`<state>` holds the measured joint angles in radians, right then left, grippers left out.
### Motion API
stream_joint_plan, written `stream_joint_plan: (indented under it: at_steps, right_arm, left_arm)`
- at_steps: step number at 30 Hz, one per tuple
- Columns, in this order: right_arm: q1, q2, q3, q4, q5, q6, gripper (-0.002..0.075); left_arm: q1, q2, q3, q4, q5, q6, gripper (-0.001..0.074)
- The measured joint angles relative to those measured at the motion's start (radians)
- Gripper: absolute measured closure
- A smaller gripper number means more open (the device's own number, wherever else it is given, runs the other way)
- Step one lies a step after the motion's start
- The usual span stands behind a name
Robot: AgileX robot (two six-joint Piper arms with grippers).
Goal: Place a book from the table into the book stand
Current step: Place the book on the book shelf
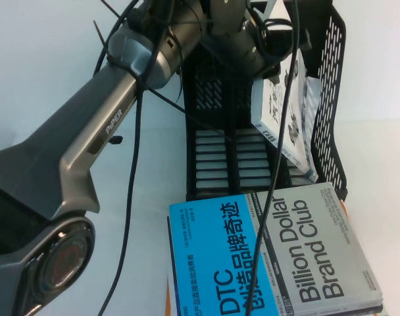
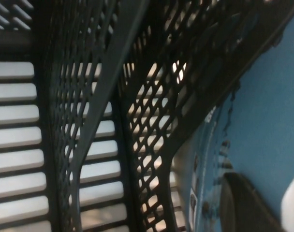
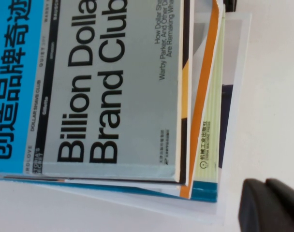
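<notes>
Your left gripper (image 1: 269, 49), at the frame's top centre, appears clamped on the book (image 1: 285, 108), leaning it tilted in the book stand (image 1: 331, 99)'s right-hand slot, while your right gripper (image 3: 270, 205), grip state impossible to tell, waits beside the stacked books (image 3: 113, 92).
</notes>
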<state>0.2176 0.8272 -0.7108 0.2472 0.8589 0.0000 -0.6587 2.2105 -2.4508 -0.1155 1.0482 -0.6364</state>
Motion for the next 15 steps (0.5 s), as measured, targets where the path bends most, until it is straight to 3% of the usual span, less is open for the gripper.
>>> stream_joint_plan:
  at_steps: [5, 12, 15]
  right_arm:
    - [0.000, 0.000, 0.000, 0.008, 0.000, 0.000, 0.0729]
    - [0.000, 0.000, 0.000, 0.014, 0.000, 0.000, 0.0729]
    - [0.000, 0.000, 0.000, 0.015, 0.000, 0.000, 0.0729]
  left_arm:
    - [0.000, 0.011, 0.000, -0.007, -0.008, 0.003, 0.0605]
    - [0.000, 0.019, 0.000, -0.115, -0.152, 0.117, 0.0370]
    - [0.002, 0.019, -0.001, -0.169, -0.226, 0.217, 0.0320]
